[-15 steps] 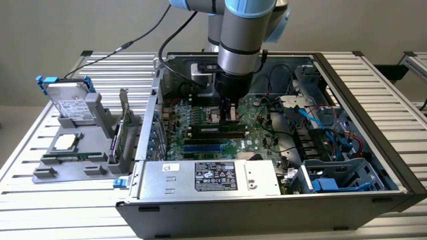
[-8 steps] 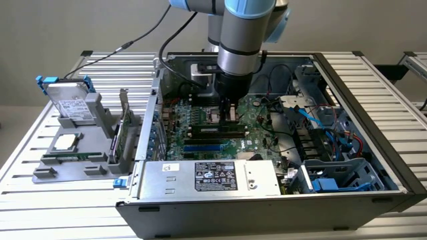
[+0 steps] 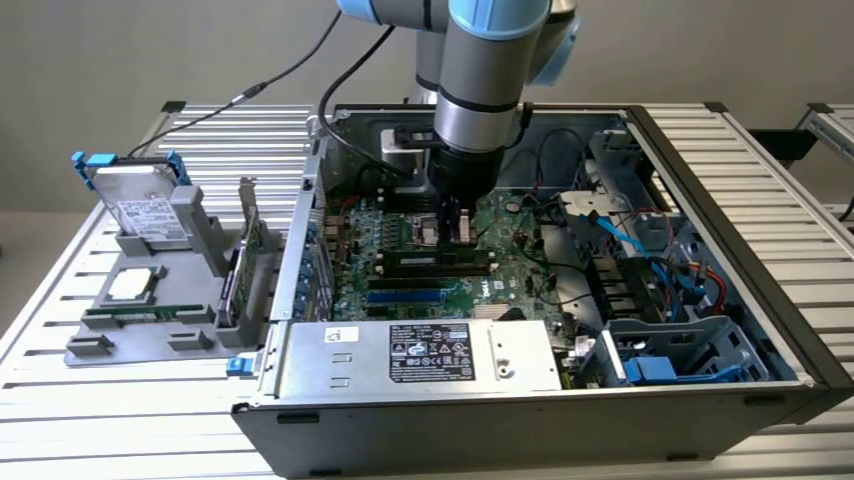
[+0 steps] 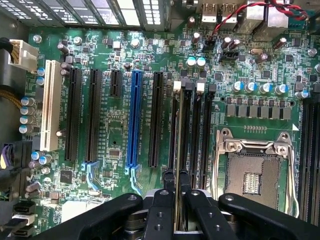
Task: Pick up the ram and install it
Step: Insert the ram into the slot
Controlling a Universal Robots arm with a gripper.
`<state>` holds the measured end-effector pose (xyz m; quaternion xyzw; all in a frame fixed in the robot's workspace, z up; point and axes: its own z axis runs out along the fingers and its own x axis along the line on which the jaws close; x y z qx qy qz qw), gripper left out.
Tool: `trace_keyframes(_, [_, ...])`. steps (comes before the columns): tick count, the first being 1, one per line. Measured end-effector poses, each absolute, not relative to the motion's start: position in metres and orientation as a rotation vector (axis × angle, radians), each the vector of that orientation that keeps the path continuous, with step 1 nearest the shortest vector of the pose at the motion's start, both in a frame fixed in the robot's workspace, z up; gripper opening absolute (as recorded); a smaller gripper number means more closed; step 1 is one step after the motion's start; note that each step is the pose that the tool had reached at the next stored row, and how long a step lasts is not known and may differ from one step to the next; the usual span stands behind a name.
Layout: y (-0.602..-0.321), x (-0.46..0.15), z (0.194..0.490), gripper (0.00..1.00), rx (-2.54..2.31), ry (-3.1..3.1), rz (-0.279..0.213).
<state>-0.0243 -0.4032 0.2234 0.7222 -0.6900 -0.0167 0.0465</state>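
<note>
- Exterior view: the gripper (image 3: 454, 228) is seen lowered inside the open computer case (image 3: 694, 150) on the worktop (image 3: 107, 420), just above the motherboard (image 3: 387, 235).
- Wrist view: the ram (image 4: 176, 215) is held edge-on between narrowly closed fingers (image 4: 167, 185), lined up with the memory slots (image 4: 186, 130). The pick-up is judged done, while seating is not yet shown.

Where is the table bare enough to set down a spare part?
Bare table in front of the grey parts fixture, at the exterior view's left, and behind it but for a cable. Inside the case is crowded: wiring, power supply, and the gripper shut on the ram over the memory slots.
</note>
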Motion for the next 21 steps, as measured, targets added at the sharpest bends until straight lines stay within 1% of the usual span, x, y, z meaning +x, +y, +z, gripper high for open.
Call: trace_keyframes(21, [-0.4024, -0.0189, 0.2219, 0.14, 2.203, -2.088, -0.069])
